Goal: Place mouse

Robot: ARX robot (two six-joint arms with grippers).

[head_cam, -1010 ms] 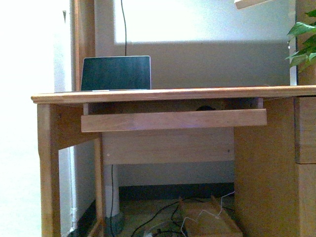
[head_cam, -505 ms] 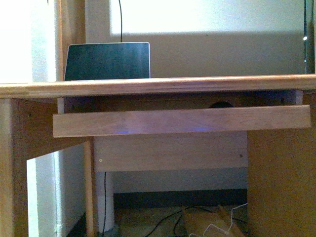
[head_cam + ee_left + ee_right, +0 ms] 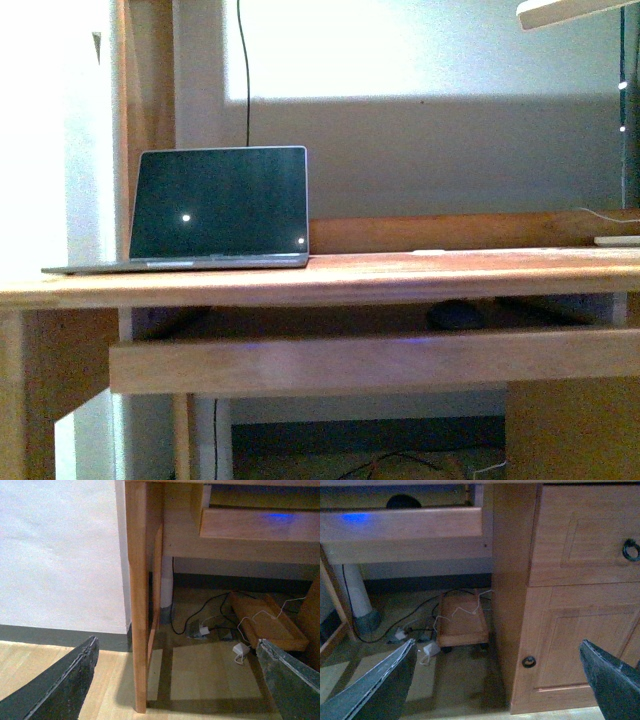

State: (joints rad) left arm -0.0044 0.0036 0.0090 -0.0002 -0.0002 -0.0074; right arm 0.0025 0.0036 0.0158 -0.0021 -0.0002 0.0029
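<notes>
The mouse (image 3: 455,315) is a small dark dome lying on the pull-out wooden tray (image 3: 370,362) under the desk top, right of centre. It also peeks over the tray's front board as a dark hump, the mouse (image 3: 402,501), in the right wrist view. Neither gripper appears in the front view. My left gripper (image 3: 180,680) hangs open low near the floor, beside the desk's left leg (image 3: 137,595), holding nothing. My right gripper (image 3: 497,680) is open too, low in front of the desk's cabinet door (image 3: 570,640), with nothing between its fingers.
An open laptop (image 3: 220,205) with a dark screen stands on the desk top (image 3: 400,275) at the left. Cables and a low wheeled wooden board (image 3: 462,620) lie on the floor under the desk. The right pedestal has a drawer with a ring pull (image 3: 631,550).
The front view has risen: the desk top's surface and the laptop's base now show, and the tray with the mouse sits lower in the picture.
</notes>
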